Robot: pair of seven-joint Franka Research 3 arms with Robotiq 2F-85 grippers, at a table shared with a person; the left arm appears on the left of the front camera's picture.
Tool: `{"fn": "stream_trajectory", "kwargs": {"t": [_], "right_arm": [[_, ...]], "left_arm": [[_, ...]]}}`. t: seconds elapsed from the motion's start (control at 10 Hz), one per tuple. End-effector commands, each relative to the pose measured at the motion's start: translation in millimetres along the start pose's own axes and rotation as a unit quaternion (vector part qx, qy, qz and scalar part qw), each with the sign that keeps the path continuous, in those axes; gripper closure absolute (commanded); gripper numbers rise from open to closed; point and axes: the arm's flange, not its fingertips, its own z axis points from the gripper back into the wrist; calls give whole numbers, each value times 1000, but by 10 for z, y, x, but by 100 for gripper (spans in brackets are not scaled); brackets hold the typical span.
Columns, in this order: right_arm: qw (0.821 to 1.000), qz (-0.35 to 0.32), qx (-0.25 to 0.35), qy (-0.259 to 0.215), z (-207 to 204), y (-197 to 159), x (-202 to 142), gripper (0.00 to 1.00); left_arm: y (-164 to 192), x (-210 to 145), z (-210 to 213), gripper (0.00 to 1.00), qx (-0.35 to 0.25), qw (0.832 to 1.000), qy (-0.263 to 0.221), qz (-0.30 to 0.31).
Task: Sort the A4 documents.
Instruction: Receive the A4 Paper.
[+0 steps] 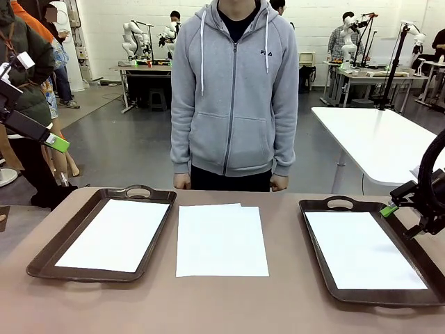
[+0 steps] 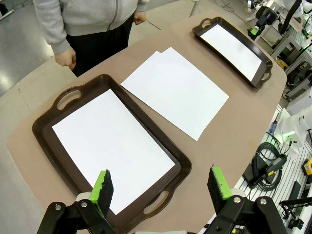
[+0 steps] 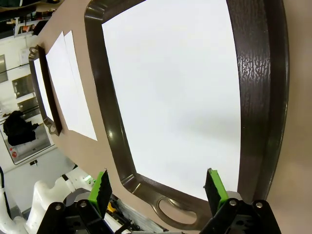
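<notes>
A4 documents are recorded at three places, all thin, flat, plain white rectangles. The first sheet (image 1: 115, 235) is laid within the left tray (image 1: 43, 259). The second sheet (image 1: 361, 250) is laid within the right tray (image 1: 389, 296). A loose pair (image 1: 221, 240) is laid on the bare tabletop (image 1: 278, 306) between the trays, one sheet over the other and slightly askew, so that an edge of the lower one is exposed at the far side.

Both trays are dark brown and rounded at the corners, with a raised glossy rim and cut-out handles at the short ends. A leather-like grain is seen on the right tray's rim in the right wrist view. The tabletop is matte brown with rounded corners.

The left gripper (image 2: 161, 183) is held wide open above the near end of the left tray, with nothing gripped. The right gripper (image 3: 158, 187) is likewise spread wide and empty, close over one handle end of the right tray.

A person in a grey zipped hoodie (image 1: 233, 90) is stood at the far edge, hands (image 1: 182, 182) closed at the sides. Behind, a smooth grey floor (image 1: 132, 139) and a white table (image 1: 375, 139) are noted.
</notes>
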Motion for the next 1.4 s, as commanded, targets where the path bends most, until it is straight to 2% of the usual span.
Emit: {"fn": "stream_trajectory", "kwargs": {"t": [0.0, 0.1, 0.2, 0.3, 0.6, 0.8, 1.0, 1.1, 1.3], "right_arm": [[1000, 1, -1, 0, 7, 3, 7, 0], [1000, 0, 0, 0, 0, 0, 0, 0], [998, 33, -20, -58, 64, -1, -175, 0], [993, 66, -56, -85, 135, 96, -298, 0], [978, 138, -105, -115, 274, 506, -305, 0], [953, 236, -133, -133, 233, 1009, -260, 0], [921, 341, -122, -145, 243, 1549, -175, 0], [897, 403, -111, -148, 328, 1835, -224, 0], [860, 478, -95, -149, 522, 2221, -379, 0]], "left_arm": [[-8, 2, -2, 0, 2, 1000, 1, 0], [-8, 2, -2, 0, 2, 1000, 1, 0], [-8, 2, -2, 0, 2, 1000, 1, 0], [-8, 2, -2, 0, 2, 1000, 1, 0], [-8, 2, -2, 0, 2, 1000, 1, 0], [-8, 2, -2, 0, 2, 1000, 1, 0], [-8, 2, -2, 0, 2, 1000, 1, 0], [-8, 2, -2, 0, 2, 1000, 1, 0], [-8, 2, -2, 0, 2, 1000, 1, 0]]}}
